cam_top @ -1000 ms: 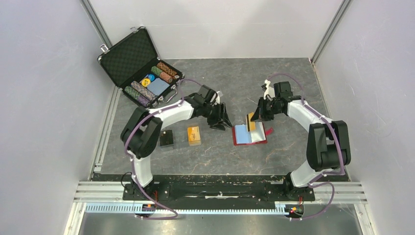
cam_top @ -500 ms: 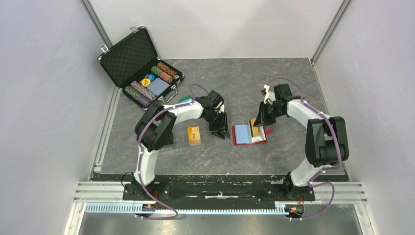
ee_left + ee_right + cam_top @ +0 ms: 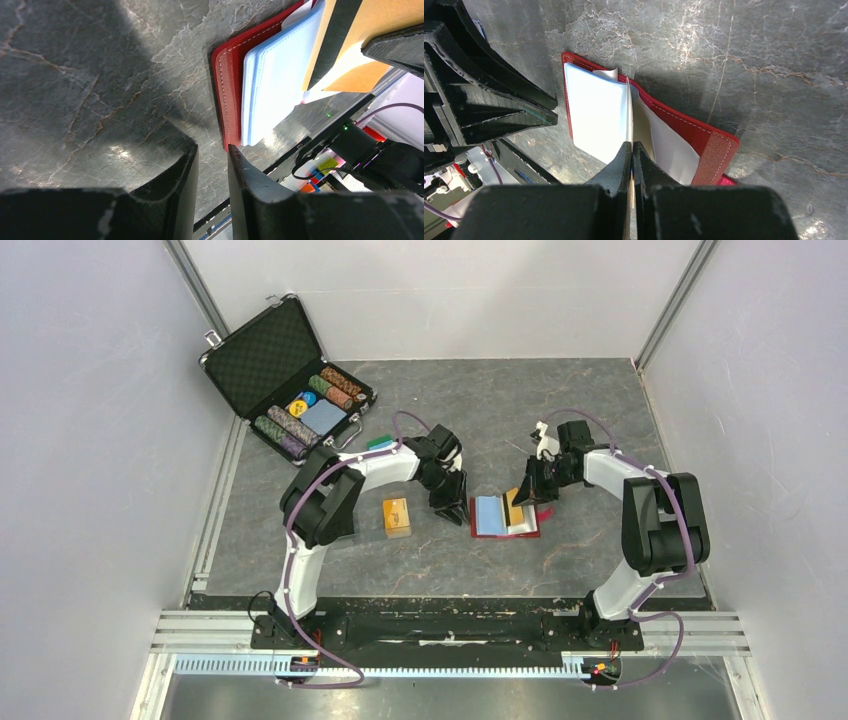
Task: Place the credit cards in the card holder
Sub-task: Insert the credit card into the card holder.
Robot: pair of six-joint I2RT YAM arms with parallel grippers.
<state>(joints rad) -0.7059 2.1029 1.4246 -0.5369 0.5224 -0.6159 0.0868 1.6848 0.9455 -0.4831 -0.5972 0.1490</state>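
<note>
The red card holder (image 3: 530,531) lies open on the table, with pale blue stitched inner leaves (image 3: 488,513). My right gripper (image 3: 522,502) is shut on an orange-gold credit card (image 3: 512,508), held on edge and dipping into the fold between the leaves. In the right wrist view the card (image 3: 630,107) shows edge-on ahead of the gripper (image 3: 632,145), above the holder (image 3: 694,132). My left gripper (image 3: 458,512) is empty, its jaws a narrow gap apart. In the left wrist view one of its fingertips (image 3: 235,152) is at the corner of the holder's left edge (image 3: 230,75). More orange-gold cards (image 3: 396,516) lie to the left.
An open black chip case (image 3: 262,358) with striped chips stands at the back left. A small green item (image 3: 378,443) lies by the left arm. The left arm's elbow hides the table left of the orange cards. Grey walls enclose the table on three sides.
My left gripper came down and narrowed, reaching the holder's left edge. My right gripper came down, bringing the orange card into the holder. The left arm now covers the small black box.
</note>
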